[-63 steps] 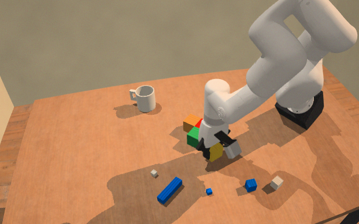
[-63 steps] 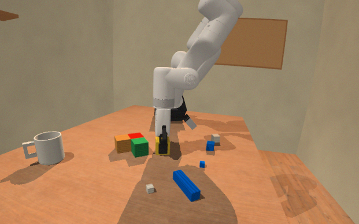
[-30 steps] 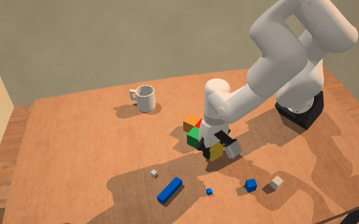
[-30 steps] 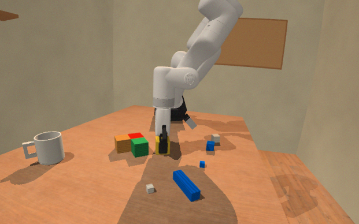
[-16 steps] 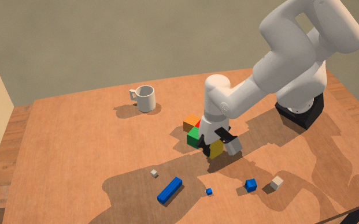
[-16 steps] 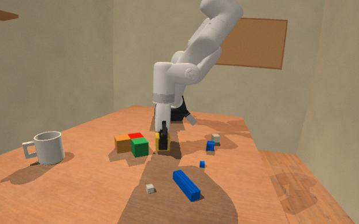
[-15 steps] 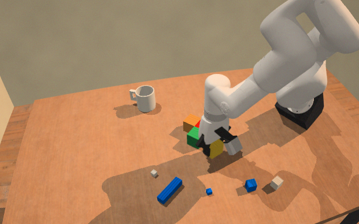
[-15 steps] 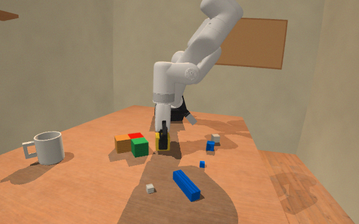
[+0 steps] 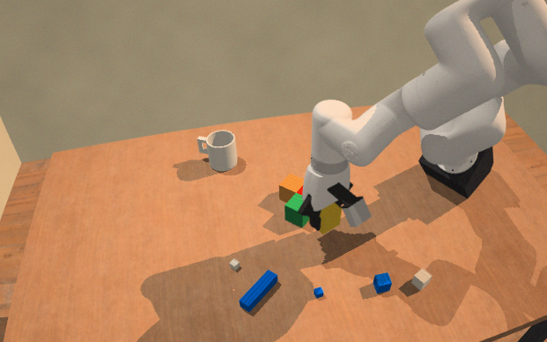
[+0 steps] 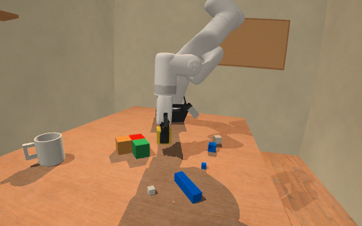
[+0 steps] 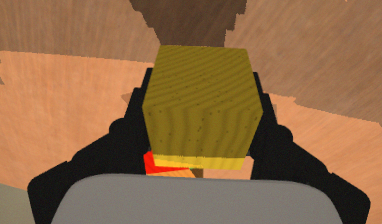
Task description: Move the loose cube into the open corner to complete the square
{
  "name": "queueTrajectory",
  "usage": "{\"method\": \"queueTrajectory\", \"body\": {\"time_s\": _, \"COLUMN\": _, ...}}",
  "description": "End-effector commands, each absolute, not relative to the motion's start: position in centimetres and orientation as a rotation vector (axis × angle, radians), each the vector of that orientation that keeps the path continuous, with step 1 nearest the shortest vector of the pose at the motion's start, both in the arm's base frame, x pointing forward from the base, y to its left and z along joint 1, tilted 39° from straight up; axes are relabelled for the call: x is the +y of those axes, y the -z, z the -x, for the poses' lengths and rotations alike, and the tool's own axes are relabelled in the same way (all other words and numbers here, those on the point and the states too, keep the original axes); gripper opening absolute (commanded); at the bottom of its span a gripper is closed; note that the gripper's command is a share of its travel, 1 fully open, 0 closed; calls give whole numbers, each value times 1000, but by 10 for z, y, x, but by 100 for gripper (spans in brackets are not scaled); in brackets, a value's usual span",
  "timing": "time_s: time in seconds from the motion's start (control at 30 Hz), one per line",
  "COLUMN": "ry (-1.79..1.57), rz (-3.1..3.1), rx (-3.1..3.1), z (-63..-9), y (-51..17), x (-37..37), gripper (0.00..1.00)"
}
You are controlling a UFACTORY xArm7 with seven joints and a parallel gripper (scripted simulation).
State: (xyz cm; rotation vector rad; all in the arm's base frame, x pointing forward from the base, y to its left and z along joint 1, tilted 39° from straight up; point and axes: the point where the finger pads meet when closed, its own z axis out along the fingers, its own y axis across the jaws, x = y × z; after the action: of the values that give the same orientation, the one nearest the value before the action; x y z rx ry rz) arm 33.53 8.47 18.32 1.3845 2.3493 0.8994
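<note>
My gripper [image 9: 328, 211] [image 10: 164, 136] [image 11: 200, 87] is shut on the yellow cube [image 9: 333, 219] [image 10: 158, 136] [image 11: 202, 110] and holds it a little above the table, its shadow on the wood below. Three cubes sit together in an L: orange [image 9: 291, 186] [image 10: 123, 144], red [image 9: 300, 190] [image 10: 136, 136] [image 11: 152, 164] and green [image 9: 296, 210] [image 10: 140, 148]. The open corner lies beside the green cube and in front of the orange one in the exterior view. The yellow cube hangs just to the right of the green cube, apart from the group.
A white mug [image 9: 222, 151] [image 10: 49, 149] stands far left. A long blue block [image 9: 258, 290] [image 10: 187, 186], a tiny blue cube [image 9: 318, 292] [image 10: 203, 165], a blue cube [image 9: 382, 282] [image 10: 212, 147], a beige cube [image 9: 421, 278] [image 10: 217, 138] and a small grey cube [image 9: 234, 264] [image 10: 151, 190] lie in front.
</note>
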Motion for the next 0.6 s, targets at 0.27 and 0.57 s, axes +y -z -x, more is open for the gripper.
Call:
{"method": "queueTrajectory", "body": {"time_s": 0.27, "ry": -899, "rz": -1385, "rx": 2351, "z": -322, "y": -204, "x": 75, "gripper": 0}}
{"method": "queueTrajectory", "body": {"time_s": 0.57, "ry": -899, "rz": -1385, "rx": 2351, "z": -318, "y": -209, "x": 73, "gripper": 0}}
